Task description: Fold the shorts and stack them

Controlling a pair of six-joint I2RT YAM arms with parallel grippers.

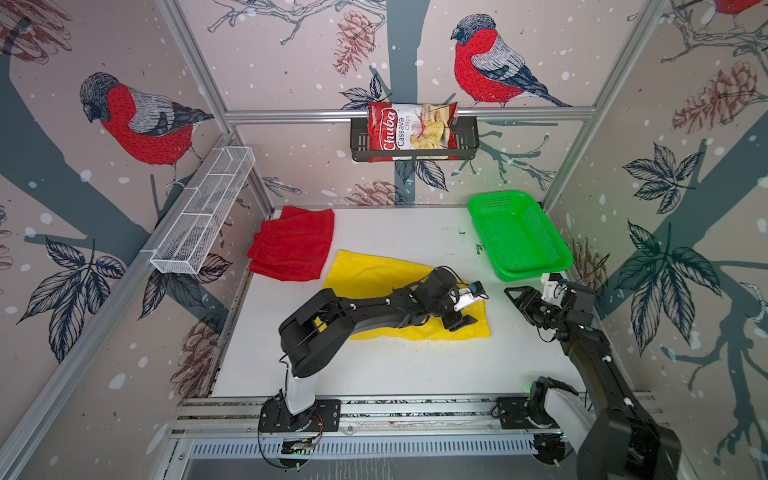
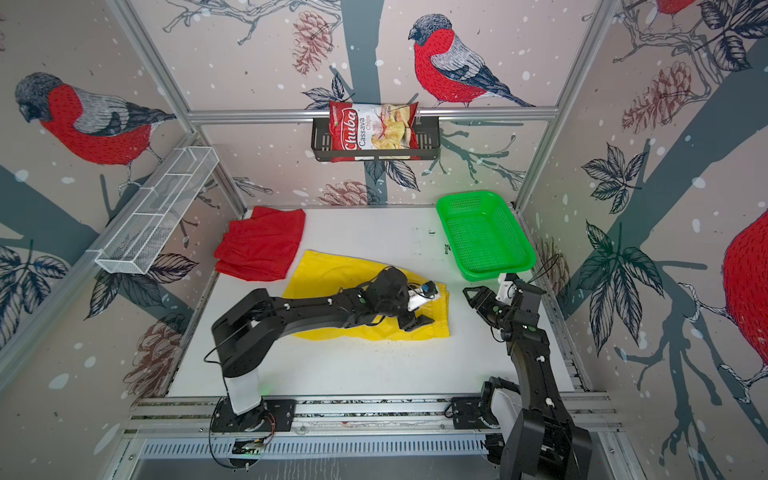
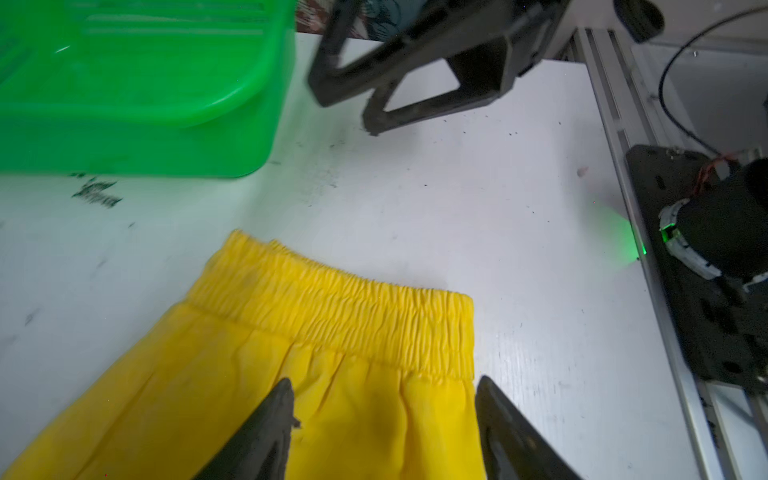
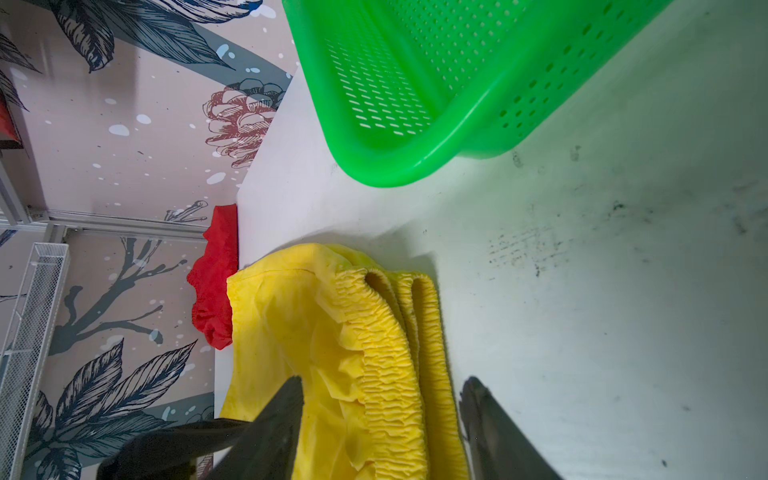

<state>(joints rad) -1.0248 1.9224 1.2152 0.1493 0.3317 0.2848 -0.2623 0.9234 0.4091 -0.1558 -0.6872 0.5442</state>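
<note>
Cloth lies slack under the left gripper only, and neither gripper is holding any. The left gripper [image 3: 382, 386] hangs with its jaws apart right over the bright yellow cloth shorts [image 1: 374, 274]. The gathered elastic waistband [image 3: 332, 307] is just ahead of its fingertips, and nothing is pinched between them. The right gripper [image 1: 517, 303] is also spread and empty, off that waistband's end over the bare white table [image 1: 395, 365]. In its wrist view the layered band sits ahead of and between its fingers.

The yellow pair looks doubled leg over leg and laid flat. Both grippers face its waist end, probably so the next fold can be taken from there. Well beyond the left gripper, at the table's far corner, sit the bright red cloth shorts [image 1: 293, 245], folded into a compact square and seemingly parked as the base of the stack.

There are two pairs of shorts, one red and one yellow. One green plastic mesh basket [image 1: 536, 271] stands just past the right gripper. One red chips bag [image 1: 409, 131] is on the back wall.
</note>
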